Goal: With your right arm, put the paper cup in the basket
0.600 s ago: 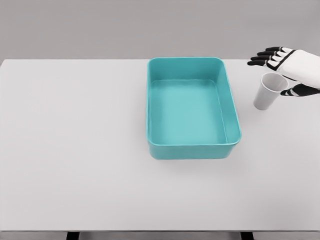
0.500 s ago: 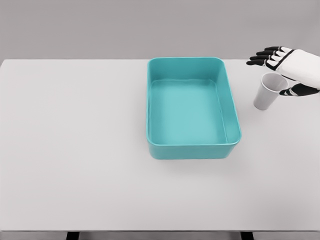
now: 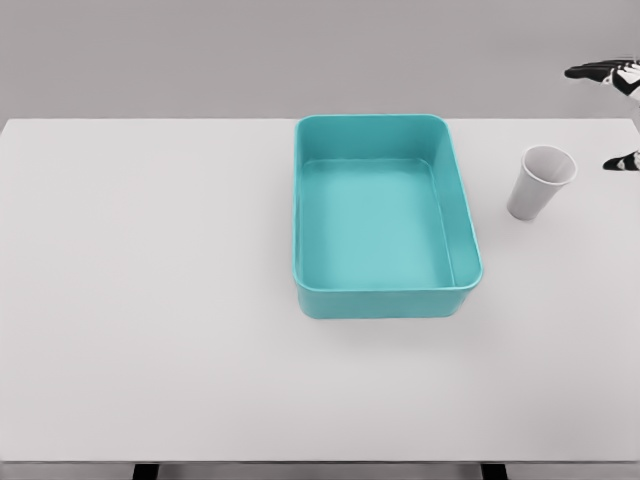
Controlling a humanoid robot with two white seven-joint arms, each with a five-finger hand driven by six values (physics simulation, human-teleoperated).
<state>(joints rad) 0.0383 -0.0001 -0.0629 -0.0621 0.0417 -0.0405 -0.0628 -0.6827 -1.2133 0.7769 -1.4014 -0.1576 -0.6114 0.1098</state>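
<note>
Along the bottom edge of the frame the table point(image 3: 150, 380) ends in a thin grey lip, with two dark stubs of its frame just showing below it, cut off by the picture's border. Most of the near tabletop is bare white surface, wide across the lower and left parts of the frame. Right of centre sits the basket point(image 3: 385, 300), a teal rectangular tub with rounded corners, open at the top, its near wall facing the camera and its inside showing only teal floor and walls. To its right, apart from it with a strip of white table between them, stands the cup point(image 3: 537, 187), white, leaning slightly so its open mouth tips toward the upper right; nothing touches it. Further right and higher, at the frame's right edge, only parts of the right hand point(image 3: 618, 75) show: dark fingers point(image 3: 590, 72) stretched out leftward at the upper right, and a separate dark tip lower down near the table's right edge, level with the cup's rim. The palm and arm are cut off by the border, so the whole hand cannot be made out, but the visible parts are spread wide apart and hold nothing, well clear of the cup. Beyond the table's far edge is a plain grey wall filling the top of the frame.
</note>
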